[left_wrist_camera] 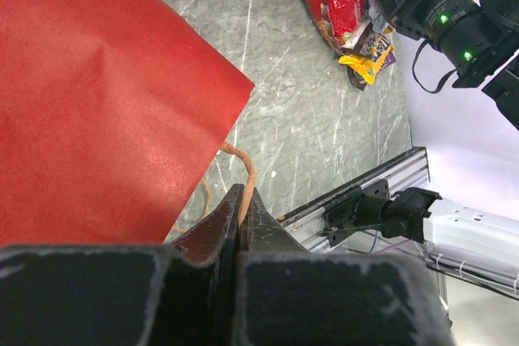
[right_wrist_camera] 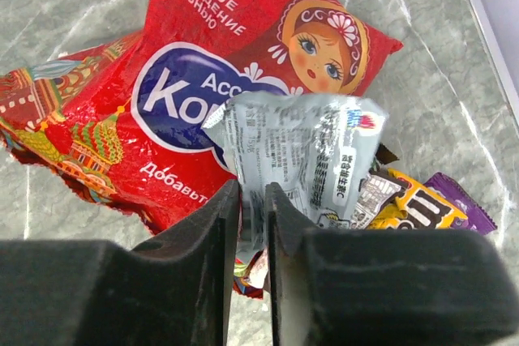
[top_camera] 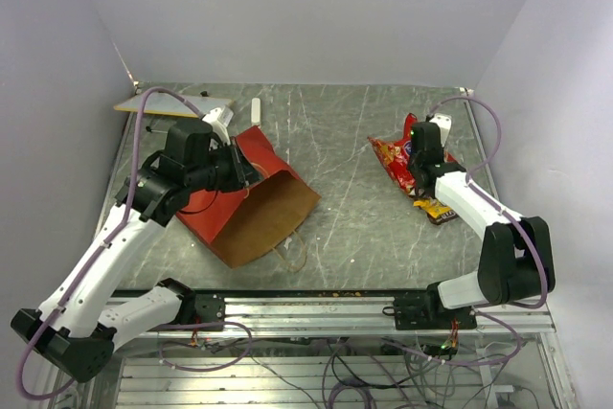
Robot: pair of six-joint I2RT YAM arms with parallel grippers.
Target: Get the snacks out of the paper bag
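Bright, even overhead light — soft, short shadows beside the paper bag [top_camera: 268,213] on the table [top_camera: 354,198], sheen on the red snack bag [right_wrist_camera: 122,119] and silver packet [right_wrist_camera: 308,151], wrist-view foregrounds dark and blurred, top view slightly grainy.

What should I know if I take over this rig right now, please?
Grippers: left gripper is shut at the rim of the paper bag, apparently pinching it by the string handle. The right gripper is closed on the silver packet, low over the snack pile.
Where: the bag lies on its side, mouth toward the near edge.
Done: red snack bag, yellow packet and purple packet are out on the table.
Left: release the silver packet, then check the bag. Its inside isn't fully visible.
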